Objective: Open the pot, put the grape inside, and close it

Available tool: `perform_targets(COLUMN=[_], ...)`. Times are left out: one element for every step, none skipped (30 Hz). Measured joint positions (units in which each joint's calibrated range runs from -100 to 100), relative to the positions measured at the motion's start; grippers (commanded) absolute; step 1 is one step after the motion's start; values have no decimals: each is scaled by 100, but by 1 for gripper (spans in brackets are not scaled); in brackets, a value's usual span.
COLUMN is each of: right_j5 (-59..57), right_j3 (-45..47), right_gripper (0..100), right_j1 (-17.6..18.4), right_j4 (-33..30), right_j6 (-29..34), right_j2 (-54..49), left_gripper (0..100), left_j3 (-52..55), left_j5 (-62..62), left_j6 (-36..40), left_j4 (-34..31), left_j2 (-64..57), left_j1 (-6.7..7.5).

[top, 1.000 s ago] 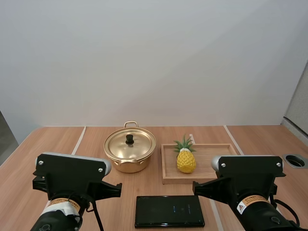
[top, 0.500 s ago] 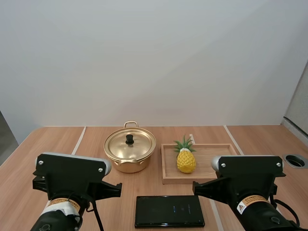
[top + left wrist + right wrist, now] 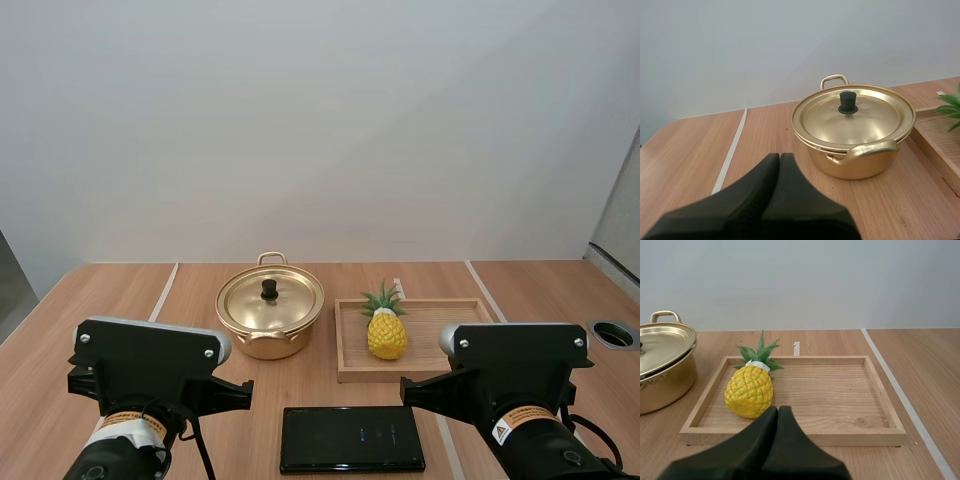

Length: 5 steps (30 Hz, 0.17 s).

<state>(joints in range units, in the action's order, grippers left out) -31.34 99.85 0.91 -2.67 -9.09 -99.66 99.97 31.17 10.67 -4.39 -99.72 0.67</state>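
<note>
A gold pot (image 3: 270,318) stands on the table with its lid (image 3: 270,299) on, a black knob (image 3: 269,289) on top. To its right a wooden tray (image 3: 470,312) holds a yellow pineapple (image 3: 386,330) with green leaves; I see no grapes. In the left wrist view my left gripper (image 3: 779,158) is shut on nothing, short of the pot (image 3: 855,135) and its lid (image 3: 853,117). My right gripper (image 3: 778,411) is shut too, just in front of the tray (image 3: 840,390) near the pineapple (image 3: 750,390).
A flat black slab (image 3: 352,438) lies on the table between the two arms, in front of the tray. A round hole (image 3: 614,333) is set in the tabletop at the far right. Pale strips run across the wood on both sides.
</note>
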Motion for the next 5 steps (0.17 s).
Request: perform_targets(right_j5=[0,0,0,0,0], right_j3=[0,0,0,0,0], right_gripper=[0,0,0,0,0], right_j1=[0,0,0,0,0], right_j4=[0,0,0,0,0], right_j6=[0,0,0,0,0], right_j2=[0,0,0,0,0], left_gripper=[2,2,2,2,2], left_j3=[0,0,0,0,0], left_j5=[0,0,0,0,0], left_j6=[0,0,0,0,0], left_j4=[0,0,0,0,0], left_j2=[0,0,0,0,0], left_j1=[0,0,0,0,0])
